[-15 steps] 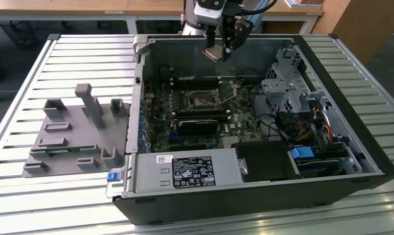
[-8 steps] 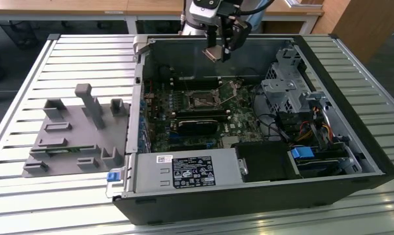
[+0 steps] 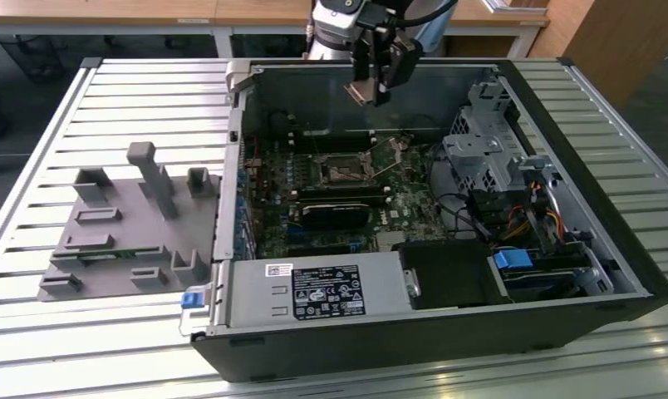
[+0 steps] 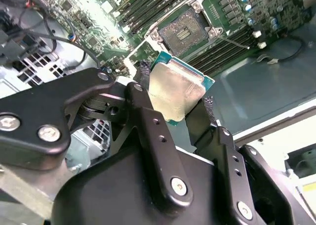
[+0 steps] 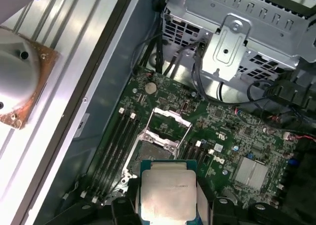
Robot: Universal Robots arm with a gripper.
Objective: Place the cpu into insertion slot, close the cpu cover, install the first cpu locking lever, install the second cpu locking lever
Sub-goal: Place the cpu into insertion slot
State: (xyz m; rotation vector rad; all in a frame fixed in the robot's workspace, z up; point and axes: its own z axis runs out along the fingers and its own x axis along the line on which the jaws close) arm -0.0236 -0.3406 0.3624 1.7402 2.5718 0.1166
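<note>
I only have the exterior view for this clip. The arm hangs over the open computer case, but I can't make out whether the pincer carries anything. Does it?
Observer: Yes. In the second wrist view the pincer is shut on the cpu, gripped by its edges with the silver-tan face showing.
Operator: Is anything already sitting in the socket?
Observer: No. The second wrist view shows the insertion slot with its dark centre bare.
Operator: And the cover?
Observer: In the first wrist view the cpu cover is swung open, off the slot.
</note>
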